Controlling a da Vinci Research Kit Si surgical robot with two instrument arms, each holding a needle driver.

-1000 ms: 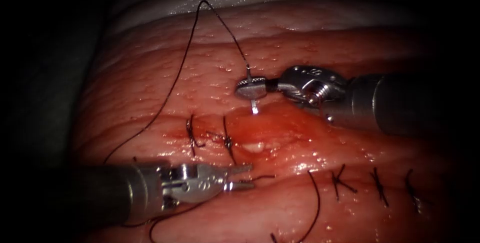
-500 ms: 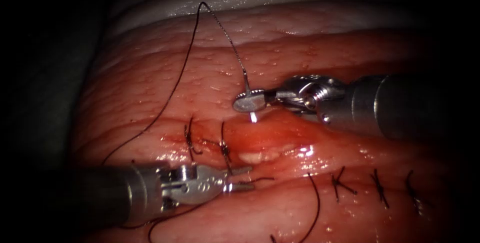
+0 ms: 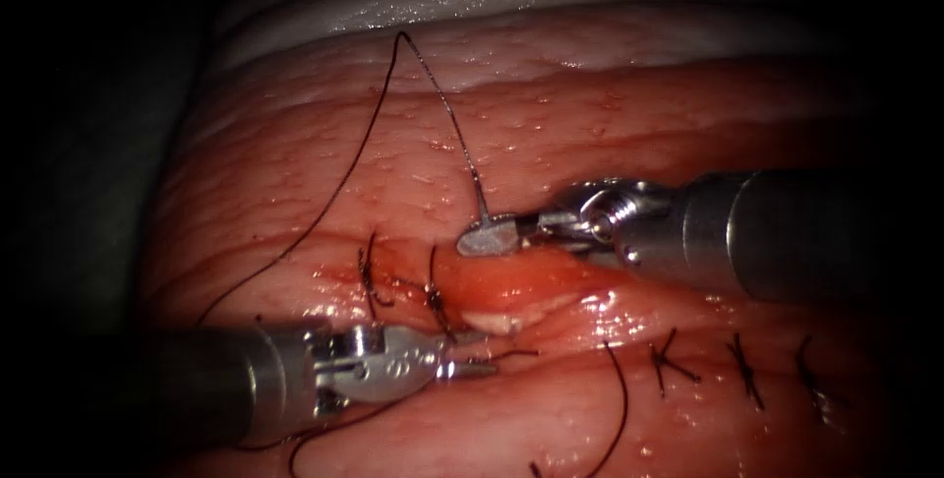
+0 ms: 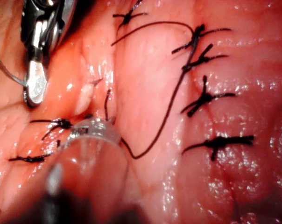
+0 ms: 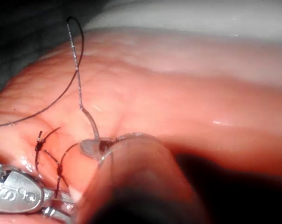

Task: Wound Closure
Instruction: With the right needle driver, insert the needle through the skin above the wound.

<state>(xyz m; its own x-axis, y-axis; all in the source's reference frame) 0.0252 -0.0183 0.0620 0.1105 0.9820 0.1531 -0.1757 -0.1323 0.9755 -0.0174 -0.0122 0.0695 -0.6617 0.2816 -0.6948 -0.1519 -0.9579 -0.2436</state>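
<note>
Gaping at centre, the cut is unclosed; stitches lie at nine o'clock. The needle is clamped by the right tool; nothing is held by the slightly parted left tool.

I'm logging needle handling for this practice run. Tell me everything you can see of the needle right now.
The needle is a thin, curved, silvery piece of metal. The right claw is shut on it near its tail end, where the dark thread joins and rises in a tall loop over the tissue. A short curved stretch shows above the jaws; the middle is hidden beneath them and in the tissue, at the upper edge of the open cut, and the tip pokes out in the cut.
</note>
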